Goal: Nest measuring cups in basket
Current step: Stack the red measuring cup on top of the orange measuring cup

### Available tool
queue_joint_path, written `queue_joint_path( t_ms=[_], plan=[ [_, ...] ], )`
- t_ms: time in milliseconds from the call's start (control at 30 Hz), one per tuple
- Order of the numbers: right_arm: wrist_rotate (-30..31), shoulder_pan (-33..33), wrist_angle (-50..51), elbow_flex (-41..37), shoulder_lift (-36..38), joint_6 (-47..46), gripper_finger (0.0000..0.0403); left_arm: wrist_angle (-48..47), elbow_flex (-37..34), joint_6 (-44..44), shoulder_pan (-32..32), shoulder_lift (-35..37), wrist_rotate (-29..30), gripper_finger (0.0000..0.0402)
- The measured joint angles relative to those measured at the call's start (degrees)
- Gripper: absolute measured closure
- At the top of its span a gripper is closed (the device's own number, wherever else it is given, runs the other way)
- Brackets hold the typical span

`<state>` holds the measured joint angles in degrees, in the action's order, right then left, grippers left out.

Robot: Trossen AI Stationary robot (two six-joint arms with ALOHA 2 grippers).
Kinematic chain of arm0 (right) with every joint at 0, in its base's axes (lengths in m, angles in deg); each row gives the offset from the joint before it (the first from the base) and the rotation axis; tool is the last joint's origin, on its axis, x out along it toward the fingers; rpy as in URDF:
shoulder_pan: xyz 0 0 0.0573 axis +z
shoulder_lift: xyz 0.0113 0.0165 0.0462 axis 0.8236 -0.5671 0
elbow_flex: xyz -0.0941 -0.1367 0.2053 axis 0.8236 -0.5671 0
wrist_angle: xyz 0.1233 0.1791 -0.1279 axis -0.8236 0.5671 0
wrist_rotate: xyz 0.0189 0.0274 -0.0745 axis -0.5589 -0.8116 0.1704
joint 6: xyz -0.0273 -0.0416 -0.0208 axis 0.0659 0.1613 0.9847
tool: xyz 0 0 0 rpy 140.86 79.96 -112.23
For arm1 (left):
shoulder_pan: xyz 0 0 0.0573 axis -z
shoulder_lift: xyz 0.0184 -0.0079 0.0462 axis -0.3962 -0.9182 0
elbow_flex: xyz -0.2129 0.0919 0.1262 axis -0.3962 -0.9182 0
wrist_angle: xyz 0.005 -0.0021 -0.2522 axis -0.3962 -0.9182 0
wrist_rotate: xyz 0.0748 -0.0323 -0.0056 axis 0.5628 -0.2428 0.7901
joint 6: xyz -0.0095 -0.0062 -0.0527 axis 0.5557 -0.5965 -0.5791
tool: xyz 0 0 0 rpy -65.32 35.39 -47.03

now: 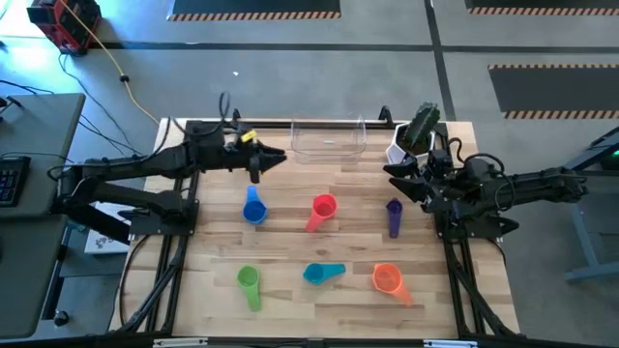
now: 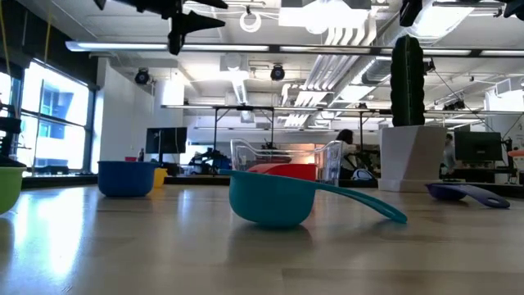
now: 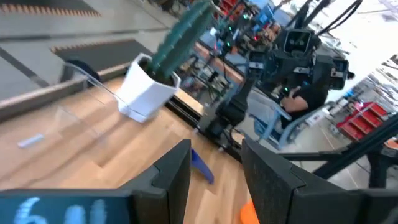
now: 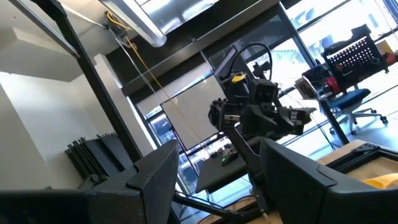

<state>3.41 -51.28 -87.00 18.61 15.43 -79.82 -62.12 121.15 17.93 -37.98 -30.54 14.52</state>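
- High view: the clear basket (image 1: 329, 141) sits at the far edge of the wooden tabletop (image 1: 319, 300), holding no cups. Just beside it on the right stands a white pot with a cactus (image 1: 414, 135).
- High view: six measuring cups lie spread apart on the wood. The blue cup (image 1: 253, 207), red cup (image 1: 321, 210) and purple cup (image 1: 394, 217) form a middle row; the green cup (image 1: 250, 284), teal cup (image 1: 322, 274) and orange cup (image 1: 389, 280) form a nearer row.
- High view: the left end effector (image 1: 275, 158) hangs over the far-left part of the tabletop, between the basket and the blue cup. The right end effector (image 1: 395, 177) is by the right edge, near the pot and purple cup.
- Low view: the teal cup (image 2: 278, 199) is closest, handle pointing right. The blue cup (image 2: 126, 177) stands left with something yellow (image 2: 159, 175) just behind it, the basket (image 2: 285, 161) and red cup (image 2: 282, 170) behind, the purple cup (image 2: 467, 192) right.
- Left wrist view: the left end effector (image 3: 214, 168) has its fingers apart, gripping nothing. The pot (image 3: 149, 92) and a basket wall (image 3: 84, 93) lie ahead.
- Right wrist view: the right end effector (image 4: 217, 168) also has its fingers apart and empty, facing the other arm (image 4: 261, 115).
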Motion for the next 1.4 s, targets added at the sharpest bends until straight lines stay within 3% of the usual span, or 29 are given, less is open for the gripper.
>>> queue_joint_path(
  t_ms=[333,700,1000,1400],
  plan=[
    [0.02,0.02,0.09,0.0,0.0,0.04,0.0185,-3.69,4.08,-7.62,5.09,-7.03,0.23,0.027],
    [0.06,0.0,2.36,0.0,0.0,0.04,0.0185,-4.46,4.08,-17.51,10.01,-15.89,5.31,0.027],
    [0.07,0.02,6.61,0.02,0.0,-3.22,0.0185,-4.56,4.06,-24.13,10.96,-23.43,7.77,0.0271],
    [0.12,0.02,11.34,0.02,0.0,-4.05,0.0185,-1.13,4.06,-24.25,9.74,-31.96,8.31,0.0271]
  ],
)
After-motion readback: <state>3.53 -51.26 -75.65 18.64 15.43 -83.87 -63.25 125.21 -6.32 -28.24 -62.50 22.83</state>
